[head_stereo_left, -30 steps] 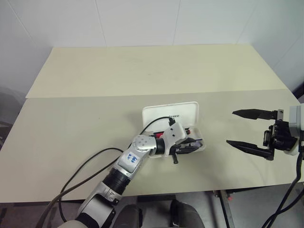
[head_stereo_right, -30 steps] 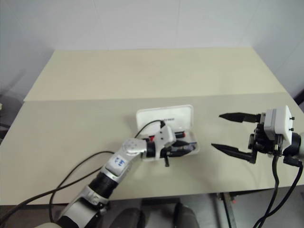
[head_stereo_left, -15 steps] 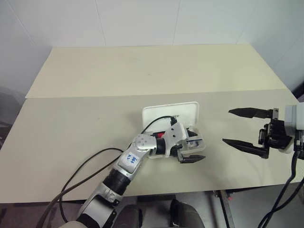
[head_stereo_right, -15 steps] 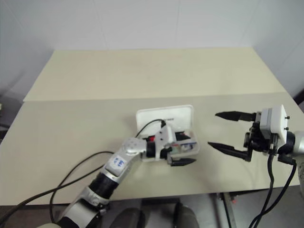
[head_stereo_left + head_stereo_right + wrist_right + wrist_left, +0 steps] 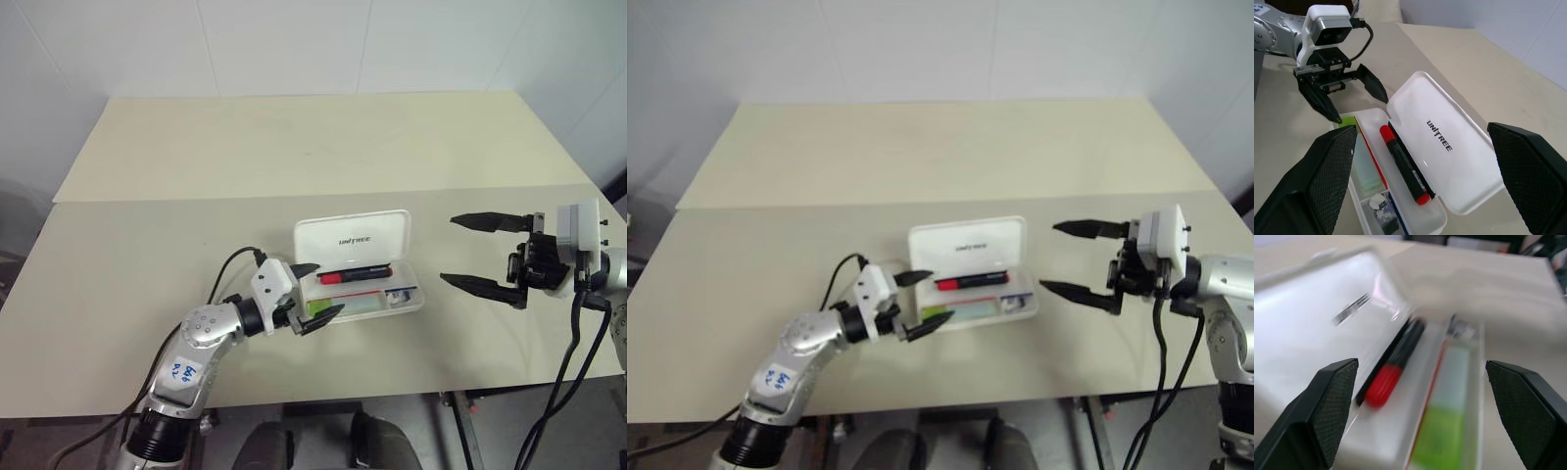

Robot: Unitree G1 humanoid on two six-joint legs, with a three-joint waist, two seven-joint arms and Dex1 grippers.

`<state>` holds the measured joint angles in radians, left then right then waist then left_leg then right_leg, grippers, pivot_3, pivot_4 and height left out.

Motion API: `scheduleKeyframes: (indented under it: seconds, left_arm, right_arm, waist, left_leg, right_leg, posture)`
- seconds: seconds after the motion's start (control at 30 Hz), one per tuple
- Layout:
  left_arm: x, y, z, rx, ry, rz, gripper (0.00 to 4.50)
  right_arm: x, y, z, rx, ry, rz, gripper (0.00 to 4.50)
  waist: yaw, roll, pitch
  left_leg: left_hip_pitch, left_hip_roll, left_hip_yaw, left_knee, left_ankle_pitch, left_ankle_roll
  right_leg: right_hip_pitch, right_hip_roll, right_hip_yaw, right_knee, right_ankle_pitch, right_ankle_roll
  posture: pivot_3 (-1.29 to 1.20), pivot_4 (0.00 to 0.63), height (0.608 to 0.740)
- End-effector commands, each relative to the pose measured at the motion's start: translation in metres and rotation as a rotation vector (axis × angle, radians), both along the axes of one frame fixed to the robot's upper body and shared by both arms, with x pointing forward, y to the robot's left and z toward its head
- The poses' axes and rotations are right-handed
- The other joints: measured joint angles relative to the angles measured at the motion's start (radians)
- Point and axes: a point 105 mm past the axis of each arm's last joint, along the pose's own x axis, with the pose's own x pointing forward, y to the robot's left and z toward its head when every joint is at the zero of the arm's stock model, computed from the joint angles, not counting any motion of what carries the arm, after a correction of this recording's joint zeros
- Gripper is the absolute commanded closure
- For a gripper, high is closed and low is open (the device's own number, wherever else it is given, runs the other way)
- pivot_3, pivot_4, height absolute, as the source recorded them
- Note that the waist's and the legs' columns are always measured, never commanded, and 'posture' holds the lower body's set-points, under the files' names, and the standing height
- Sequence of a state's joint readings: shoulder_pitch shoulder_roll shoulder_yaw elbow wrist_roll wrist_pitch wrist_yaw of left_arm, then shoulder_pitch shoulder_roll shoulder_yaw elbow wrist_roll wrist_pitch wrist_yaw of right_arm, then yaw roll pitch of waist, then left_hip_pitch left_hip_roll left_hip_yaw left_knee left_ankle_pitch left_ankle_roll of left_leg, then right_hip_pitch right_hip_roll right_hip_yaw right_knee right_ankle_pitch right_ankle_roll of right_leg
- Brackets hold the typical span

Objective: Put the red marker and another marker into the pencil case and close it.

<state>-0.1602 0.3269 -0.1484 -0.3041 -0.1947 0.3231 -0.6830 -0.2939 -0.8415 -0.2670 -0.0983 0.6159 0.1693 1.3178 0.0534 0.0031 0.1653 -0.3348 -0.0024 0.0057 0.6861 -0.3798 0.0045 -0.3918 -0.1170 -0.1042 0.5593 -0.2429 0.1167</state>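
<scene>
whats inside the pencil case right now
The open pencil case holds the red marker at the back and the green highlighter in the front compartment. Small items lie at one end; what they are is unclear. Nothing is covered.

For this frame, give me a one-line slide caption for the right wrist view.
Open pencil case holding the red marker and green highlighter, left tool open beside it.
</scene>
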Motion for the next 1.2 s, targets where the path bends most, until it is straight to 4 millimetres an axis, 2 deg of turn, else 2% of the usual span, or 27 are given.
scheduleKeyframes:
  seconds: [0.03,0.2,0.3,0.57,0.67,0.8,0.93,1.2]
  left_arm:
    - [-0.004,-0.006,0.012,-0.015,-0.048,-0.028,0.03]
    - [-0.005,-0.007,0.014,-0.038,-0.042,-0.026,0.03]
    - [-0.009,-0.006,0.011,-0.057,-0.028,0.003,0.63]
    - [-0.006,0.007,0.014,-0.165,-0.027,0.171,3.50]
    - [0.006,0.025,0.020,-0.209,-0.060,0.300,4.48]
    - [0.021,0.048,0.026,-0.268,-0.080,0.463,4.48]
    - [0.035,0.066,0.020,-0.229,-0.044,0.600,4.48]
    - [0.058,0.050,0.012,-0.183,0.017,0.567,4.48]
  right_arm:
    - [0.001,0.004,0.009,-0.001,-0.044,0.030,0.00]
    - [-0.001,0.003,0.012,-0.016,-0.029,0.039,0.00]
    - [-0.006,-0.001,0.011,-0.034,0.010,0.033,0.00]
    - [-0.013,-0.005,0.016,-0.062,0.054,0.033,0.00]
    - [-0.013,-0.007,0.019,-0.068,0.047,0.028,0.00]
    - [-0.011,-0.010,0.020,-0.072,0.035,0.024,0.00]
    - [-0.007,-0.006,0.020,-0.067,0.015,0.034,0.00]
    - [0.001,-0.001,0.018,-0.049,-0.013,0.038,0.00]
  waist:
    - [-0.001,0.000,0.000]
    - [-0.003,0.000,0.000]
    - [-0.004,0.000,0.000]
    - [-0.002,0.000,0.000]
    - [-0.004,0.000,0.000]
    - [-0.003,0.000,0.000]
    - [-0.001,0.000,0.000]
    - [-0.002,0.000,0.000]
  left_leg:
    - [0.000,0.000,0.000,0.000,0.000,0.000]
    - [0.000,0.000,0.001,0.000,0.000,0.000]
    - [0.000,0.001,0.002,0.000,0.000,0.000]
    - [0.001,0.001,-0.001,0.000,0.000,0.001]
    - [0.001,0.001,-0.002,0.000,0.000,0.000]
    - [0.001,0.001,-0.001,0.000,0.000,0.001]
    - [0.000,0.000,-0.001,0.000,0.000,0.001]
    - [0.000,-0.001,0.004,0.000,0.000,0.000]
  right_leg:
    - [0.000,0.000,0.000,0.000,0.000,0.000]
    - [0.000,0.001,-0.001,0.000,0.000,0.000]
    - [0.000,0.000,-0.001,0.000,0.000,0.000]
    - [0.000,0.000,0.000,0.000,0.000,0.000]
    - [0.000,0.000,0.000,0.000,0.001,-0.001]
    - [0.000,0.000,0.000,0.000,0.001,-0.001]
    - [0.000,0.000,0.000,0.000,0.001,-0.001]
    - [0.000,0.001,-0.001,0.000,0.001,-0.001]
  posture:
    - [0.00,0.150,0.740]
    - [0.00,0.150,0.740]
    - [0.00,0.150,0.740]
    - [0.00,0.150,0.740]
    - [0.00,0.150,0.740]
    - [0.00,0.150,0.740]
    - [0.00,0.150,0.740]
    - [0.00,0.150,0.740]
